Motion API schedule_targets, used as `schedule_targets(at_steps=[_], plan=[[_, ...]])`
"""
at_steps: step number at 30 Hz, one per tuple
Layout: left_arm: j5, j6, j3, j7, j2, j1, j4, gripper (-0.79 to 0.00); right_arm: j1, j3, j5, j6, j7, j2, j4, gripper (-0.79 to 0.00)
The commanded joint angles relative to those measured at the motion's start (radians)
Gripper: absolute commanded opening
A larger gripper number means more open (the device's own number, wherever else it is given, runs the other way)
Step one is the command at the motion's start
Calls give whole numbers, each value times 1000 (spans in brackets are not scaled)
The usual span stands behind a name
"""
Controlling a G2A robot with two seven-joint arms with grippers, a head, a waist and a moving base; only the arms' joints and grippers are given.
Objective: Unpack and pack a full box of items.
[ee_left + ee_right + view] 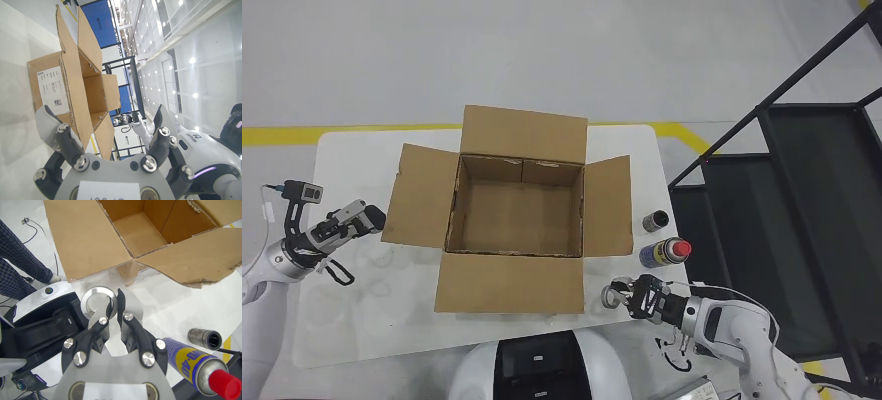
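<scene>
Ring [98, 289] pinched by its wall in right gripper [114, 304], just off near-right corner of box [510, 283], open mouth far-left of it; left gripper [103, 113] spread wide beyond left flap.

Bright, even light in all views, no dim corners.

Top view: white tabletop [352, 170] lit flat, no hard glare. The box [517, 215] is a shade darker inside than on its flaps, w/ thin soft shadow along flap edges.

Left wrist view: light comes from rows of round ceiling lamps [192, 60], blown out to white spots w/ halos, ceiling around them washed out. Soft grey shadows on tabletop beside box. Strong wide-lens bend, straight lines curve toward the edges.

Right wrist view: ring [98, 290] and bolts on right tool [114, 303] throw bright glints, and the can [191, 364] has a sheen along its side. Diffuse shadow under box flaps. Edges bowed here too.
</scene>
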Motion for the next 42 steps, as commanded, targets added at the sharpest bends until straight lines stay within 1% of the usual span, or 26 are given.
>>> schedule_targets(at_steps=[1,14,21,23,27,30,35,37,42], plan=[[0,0,0,0,0,0,0,0,0,0,0,0,0,0,0,-785],[0,0,0,0,0,0,0,0,7,-7,-2,9,-2,0,-2,-785],[0,0,0,0,0,0,0,0,55,-64,-87,-54,-4,8,-133,-785],[0,0,0,0,0,0,0,0,67,-79,-97,-44,7,9,-172,-785],[0,0,0,0,0,0,0,0,103,-114,-88,-58,19,11,-230,-785],[0,0,0,0,0,0,0,0,150,-146,-60,-57,33,10,-234,-785],[0,0,0,0,0,0,0,0,273,-242,-18,-28,117,3,-215,-785],[0,0,0,0,0,0,0,0,329,-282,9,-2,148,-2,-193,-785],[0,0,0,0,0,0,0,0,460,-375,50,107,222,-20,-101,-785]])
